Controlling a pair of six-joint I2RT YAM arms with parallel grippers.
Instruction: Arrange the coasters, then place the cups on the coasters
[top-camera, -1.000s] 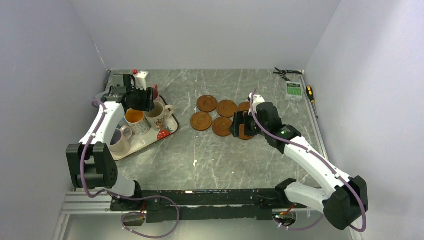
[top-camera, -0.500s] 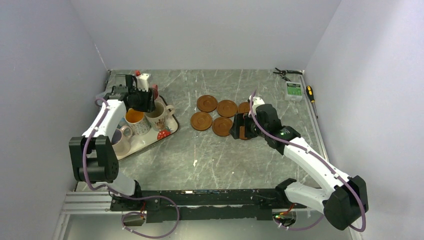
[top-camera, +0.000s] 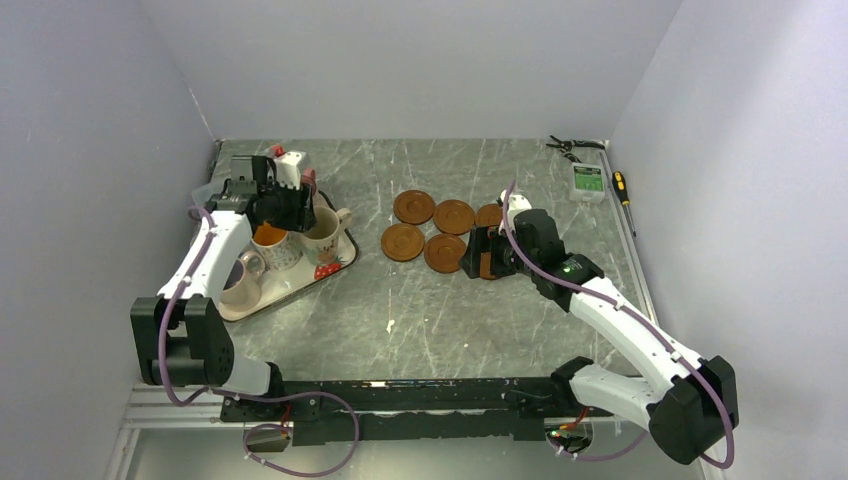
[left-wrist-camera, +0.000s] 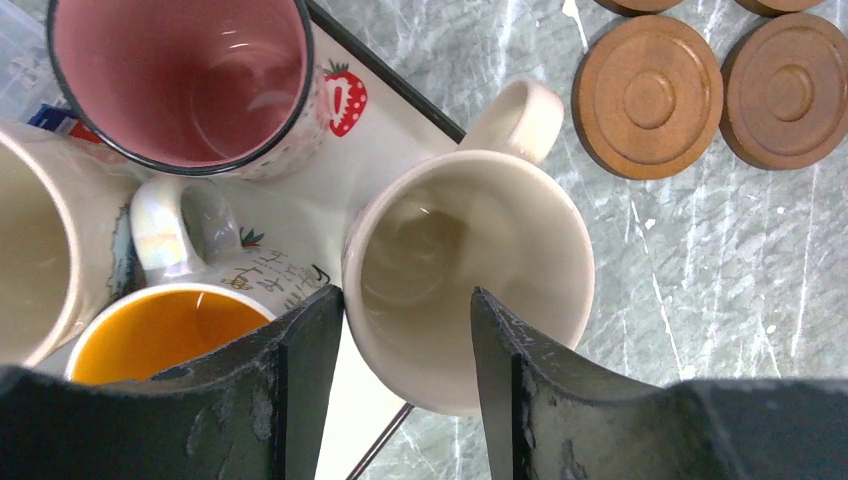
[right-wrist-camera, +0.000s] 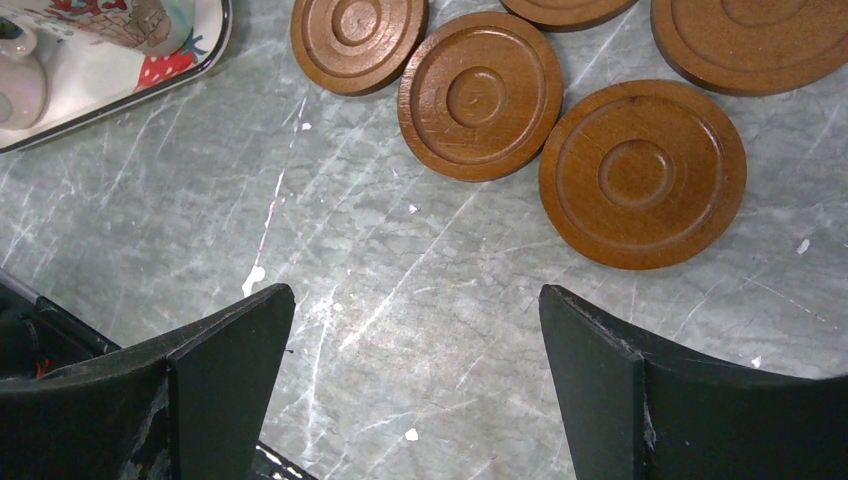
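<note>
A: Left gripper (left-wrist-camera: 405, 305), how wide?
B: Abt half open. Straddles rim of cream mug (left-wrist-camera: 465, 270): one finger inside, other outside, btwn that mug and orange-lined mug (left-wrist-camera: 160, 335). Not pinched on the wall; clear gap on the inner side. Holds nothing.

A: Position of the mugs?
B: All on strawberry-print tray (left-wrist-camera: 385, 140), left side of top view. In left wrist view: pink-lined mug (left-wrist-camera: 180, 80) upper left, cream mug centre w/ handle toward upper right, orange-lined one lower left, another cream one cut off by left edge. Lavender-lined mug (top-camera: 238, 282) at lower-left end of tray in top view. Others hidden under the arm.

A: Right gripper (right-wrist-camera: 415, 305)?
B: Spread as wide as it goes, empty. Hangs over bare table (right-wrist-camera: 420, 230), just below the discs in right wrist view.

A: Coasters (top-camera: 413, 207)?
B: Clustered at centre of top view, touching or nearly so, well apart from tray. Six countable there, two at right end partly behind right gripper. Five across upper part of right wrist view. None w/ a mug on it yet.
</note>
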